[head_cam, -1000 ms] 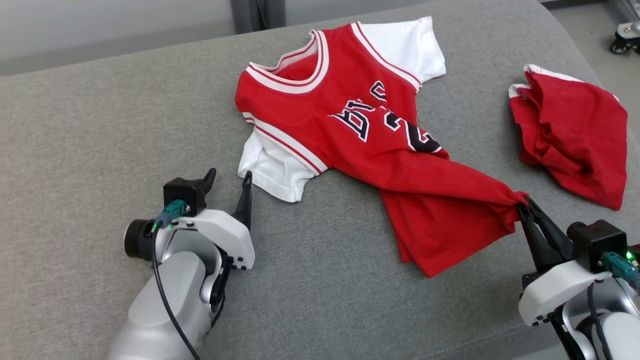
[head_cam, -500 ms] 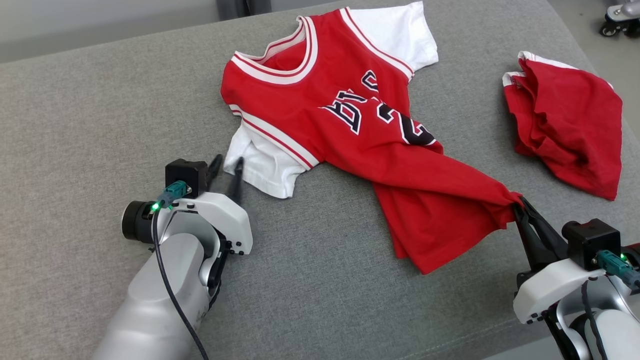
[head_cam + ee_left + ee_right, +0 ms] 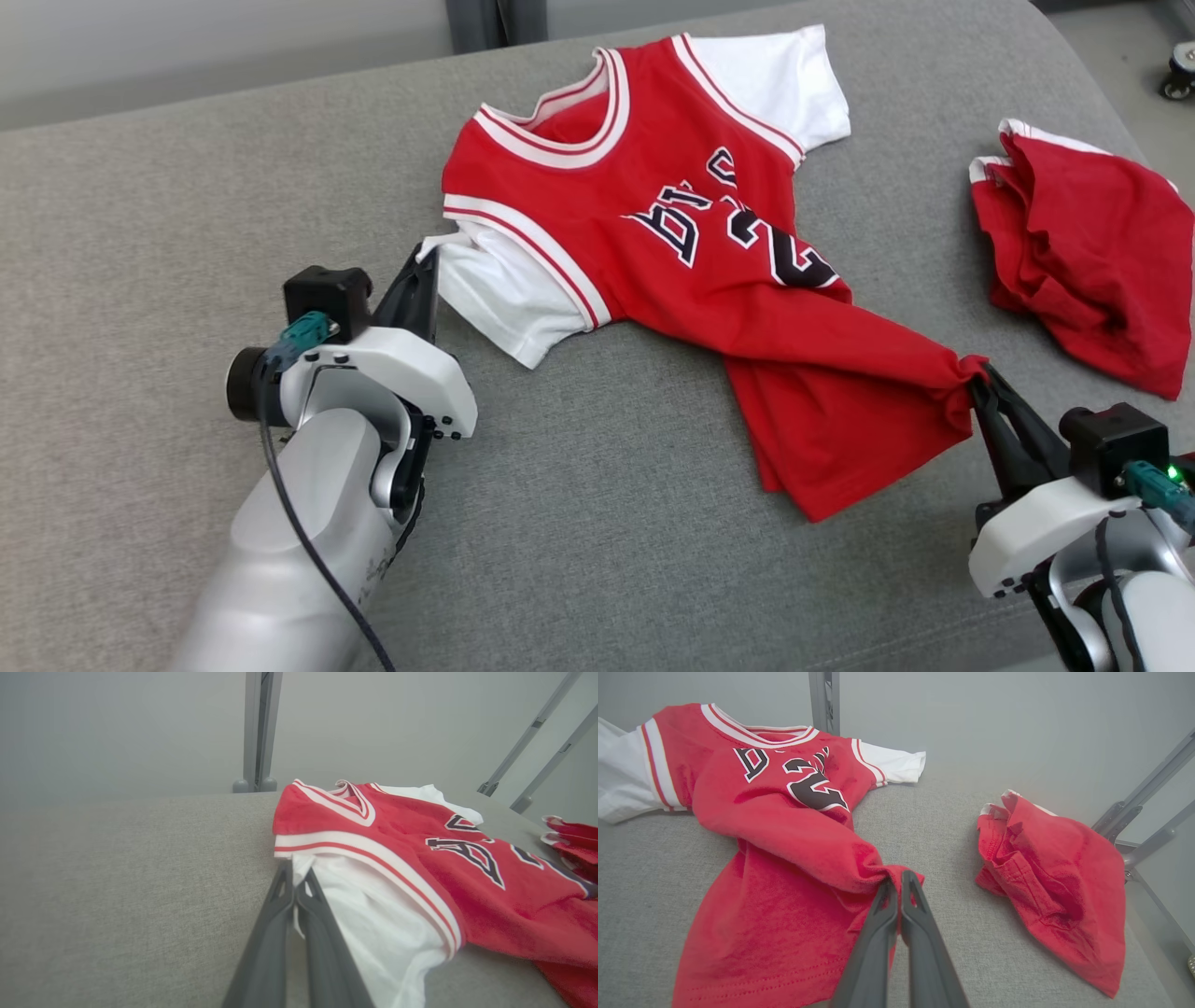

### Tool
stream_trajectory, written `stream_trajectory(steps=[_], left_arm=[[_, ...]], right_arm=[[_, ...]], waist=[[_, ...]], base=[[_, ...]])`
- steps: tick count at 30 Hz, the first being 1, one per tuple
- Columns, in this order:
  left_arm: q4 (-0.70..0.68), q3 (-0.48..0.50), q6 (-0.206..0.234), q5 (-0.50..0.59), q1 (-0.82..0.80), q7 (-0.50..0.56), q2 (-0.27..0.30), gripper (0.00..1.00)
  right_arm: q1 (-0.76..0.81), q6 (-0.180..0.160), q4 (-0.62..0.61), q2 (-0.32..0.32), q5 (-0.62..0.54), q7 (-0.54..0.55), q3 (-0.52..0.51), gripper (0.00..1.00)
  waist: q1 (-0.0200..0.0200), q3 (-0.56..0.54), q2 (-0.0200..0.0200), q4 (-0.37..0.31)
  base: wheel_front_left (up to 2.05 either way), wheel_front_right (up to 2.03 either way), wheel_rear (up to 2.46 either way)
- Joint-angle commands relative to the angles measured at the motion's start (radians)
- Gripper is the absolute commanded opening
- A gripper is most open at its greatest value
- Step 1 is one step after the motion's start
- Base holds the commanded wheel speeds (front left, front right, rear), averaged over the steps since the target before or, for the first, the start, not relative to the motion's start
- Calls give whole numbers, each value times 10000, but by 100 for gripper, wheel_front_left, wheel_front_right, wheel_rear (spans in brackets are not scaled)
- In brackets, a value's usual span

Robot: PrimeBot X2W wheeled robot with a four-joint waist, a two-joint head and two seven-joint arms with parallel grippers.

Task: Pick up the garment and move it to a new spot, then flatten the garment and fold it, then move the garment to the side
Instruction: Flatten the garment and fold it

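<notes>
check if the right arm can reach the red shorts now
Probably not yet: the right tool is shut on the hem of the jersey. The red shorts lie near, with bare cushion between.

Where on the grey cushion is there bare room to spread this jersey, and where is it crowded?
Bare: the wide cushion stretch left of the left gripper, and the near strip between the grippers, below the jersey. Crowded: the right side, where the crumpled red garment lies close beside the right gripper.
</notes>
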Motion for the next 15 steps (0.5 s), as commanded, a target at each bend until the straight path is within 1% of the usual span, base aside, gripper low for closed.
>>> stream_trajectory(steps=[1,4,8,10,11,15], left_arm=[[-260,218,35,-66,220,-46,77,0],[-837,709,-69,-156,475,-47,72,0],[-1442,1330,-327,-448,699,-48,72,0],[-1678,1686,-490,-767,676,-49,70,0],[-1884,2122,-616,-1157,539,-49,94,0],[-2196,2579,-696,-1541,142,60,483,0]], right_arm=[[-110,-1,-9,-134,44,-93,-64,0],[-230,-1,-62,-300,58,-48,-64,0],[-640,-1,-246,-654,153,130,139,0],[-975,-1,-349,-906,267,273,311,0],[-1390,-1,-401,-1198,332,401,498,0],[-2291,-1,-342,-1807,548,657,918,0]], waist=[[0,-151,-1,125],[0,-387,-1,296],[0,-692,-1,559],[0,-828,-1,674],[0,-975,-1,757],[0,-1235,-1,933]], base=[[0,0,0],[0,0,0],[0,0,0],[0,0,0],[0,0,0],[0,0,0]])
